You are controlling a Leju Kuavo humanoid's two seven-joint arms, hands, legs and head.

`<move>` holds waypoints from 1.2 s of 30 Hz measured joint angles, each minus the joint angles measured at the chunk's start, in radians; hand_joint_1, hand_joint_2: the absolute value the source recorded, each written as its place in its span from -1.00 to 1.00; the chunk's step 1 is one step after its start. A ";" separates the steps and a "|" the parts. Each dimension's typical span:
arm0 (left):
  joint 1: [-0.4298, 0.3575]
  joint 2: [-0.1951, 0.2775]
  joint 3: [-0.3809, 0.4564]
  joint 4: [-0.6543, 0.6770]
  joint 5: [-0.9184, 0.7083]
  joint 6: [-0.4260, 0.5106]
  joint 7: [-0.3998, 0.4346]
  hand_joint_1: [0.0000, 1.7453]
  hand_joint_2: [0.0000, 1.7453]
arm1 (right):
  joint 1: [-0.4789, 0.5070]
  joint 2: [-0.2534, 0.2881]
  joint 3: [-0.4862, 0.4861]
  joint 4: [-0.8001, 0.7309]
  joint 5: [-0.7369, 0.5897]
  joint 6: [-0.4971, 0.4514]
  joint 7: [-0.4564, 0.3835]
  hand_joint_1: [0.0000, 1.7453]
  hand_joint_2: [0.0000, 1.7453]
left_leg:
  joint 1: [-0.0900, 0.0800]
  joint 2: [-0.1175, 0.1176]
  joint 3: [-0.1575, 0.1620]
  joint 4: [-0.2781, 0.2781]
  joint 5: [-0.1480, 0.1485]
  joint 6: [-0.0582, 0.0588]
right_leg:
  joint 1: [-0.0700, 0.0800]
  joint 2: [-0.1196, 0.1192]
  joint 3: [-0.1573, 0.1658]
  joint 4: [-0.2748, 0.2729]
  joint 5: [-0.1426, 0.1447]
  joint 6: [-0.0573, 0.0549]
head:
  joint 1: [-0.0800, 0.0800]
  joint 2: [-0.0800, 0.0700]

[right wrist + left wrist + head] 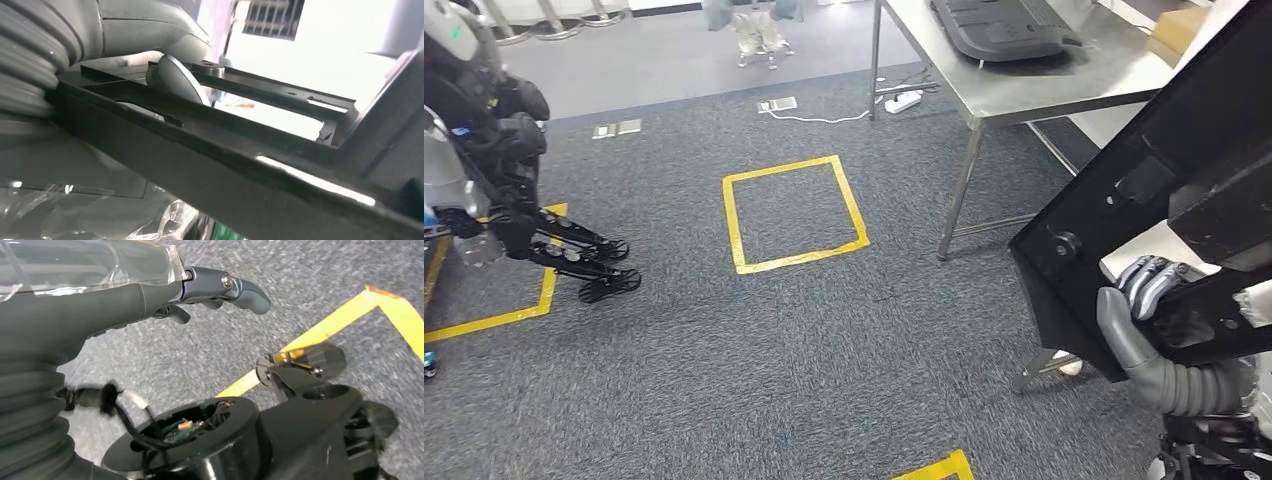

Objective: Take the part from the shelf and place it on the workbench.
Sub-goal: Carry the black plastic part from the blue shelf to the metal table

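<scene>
- The surface [1024, 95], a steel-topped bench standing on the grey carpet, lies ahead and to the right in the head view; a dark moulded piece [999, 28] already rests on its top, and this is presumably where the carried part is meant to end up.
- The part [1159, 190], a large flat black panel with ribs and a round boss, hangs tilted at the right edge of the head view, its lower corner down by the bench leg. It is off the shelf and not yet on the surface, so the carry is under way.
- The right robot hand [1152, 283] grips the panel's lower edge with fingers curled over the rim; in the right wrist view the thumb [175, 80] presses against a black rail, likely to keep the heavy panel from sliding.
- The left robot hand [220, 290] hangs beside the body over the carpet, fingers bent inward with nothing in them; how tightly they curl is hard to judge from this angle.
- A yellow tape square [794, 212] marks the floor ahead, probably a standing spot.
</scene>
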 joint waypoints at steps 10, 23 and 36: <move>0.005 0.000 0.000 0.000 -0.004 0.000 0.001 -1.00 1.00 | 0.005 -0.136 -0.137 0.027 0.119 0.043 0.226 1.00 1.00 | -0.022 0.112 -0.008 -0.029 0.022 0.052 | -0.003 -0.090 -0.155 0.308 -0.134 0.035 | 0.006 0.000; -0.005 0.001 0.000 0.000 -0.017 0.001 -0.002 -1.00 1.00 | 0.039 -0.320 -0.390 0.147 0.083 0.125 0.350 1.00 1.00 | -0.026 0.104 -0.101 0.213 -0.120 0.010 | 0.004 -0.098 0.001 0.010 -0.014 -0.016 | 0.002 0.000; 0.001 0.002 -0.007 0.000 -0.035 -0.007 0.010 -1.00 1.00 | 0.167 -0.454 -0.665 0.351 0.170 0.328 0.415 1.00 1.00 | -0.032 0.053 0.001 -0.053 0.040 0.058 | -0.002 -0.027 -0.046 0.059 -0.030 0.019 | 0.003 0.000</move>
